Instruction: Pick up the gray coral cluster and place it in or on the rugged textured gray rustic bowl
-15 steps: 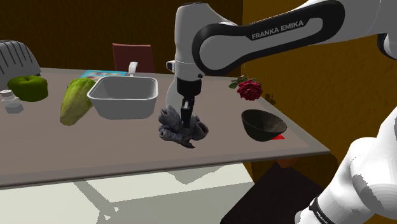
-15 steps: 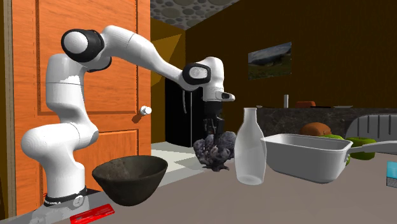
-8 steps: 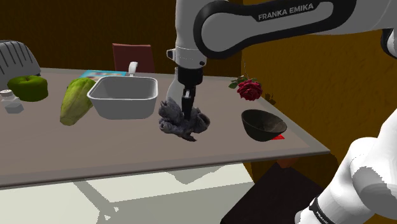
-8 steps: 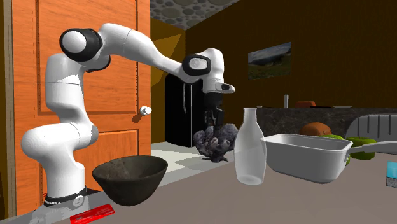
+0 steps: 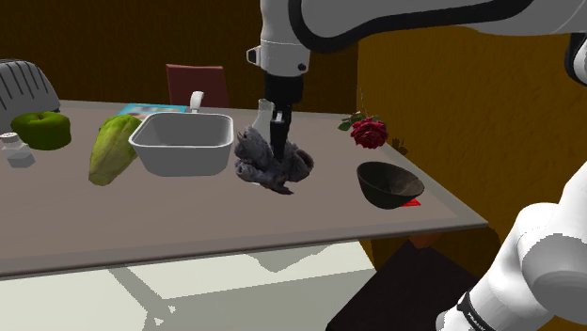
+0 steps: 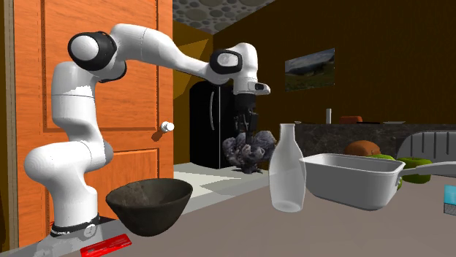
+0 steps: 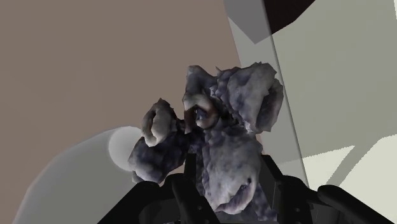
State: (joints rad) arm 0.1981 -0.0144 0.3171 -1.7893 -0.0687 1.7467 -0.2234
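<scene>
- the black two-finger gripper (image 5: pixel 278 149) points straight down from the white arm, and its fingers are clenched on the gray lumpy coral cluster (image 5: pixel 273 167).
- in the wrist view the two fingers (image 7: pixel 183 191) press against either side of the coral cluster (image 7: pixel 222 127), which bulges out past them.
- the coral cluster hangs from the gripper above the brownish-gray tabletop (image 5: pixel 188 221), clear of the surface.
- in the second exterior view the gripper (image 6: pixel 245 136) holds the coral cluster (image 6: pixel 248 152) in the air just beyond a clear glass bottle (image 6: pixel 286 171).
- the dark gray rough-walled bowl (image 5: pixel 381 193) stands upright near the tabletop's corner, well apart from the coral cluster and on the shoulder view's right of it.
- a flat red item (image 5: pixel 410 202) lies at the bowl's foot; in the second exterior view it (image 6: pixel 106 245) shows in front of the bowl (image 6: pixel 146 212).
- a white rectangular tub (image 5: pixel 182 143) sits on the shoulder view's left of the coral cluster, close beside it.
- a pale green leafy vegetable (image 5: pixel 115 146) lies to the left of the tub, and a green bell pepper (image 5: pixel 42 129) further left.
- a red rose (image 5: pixel 368 133) lies on the table behind the bowl.
</scene>
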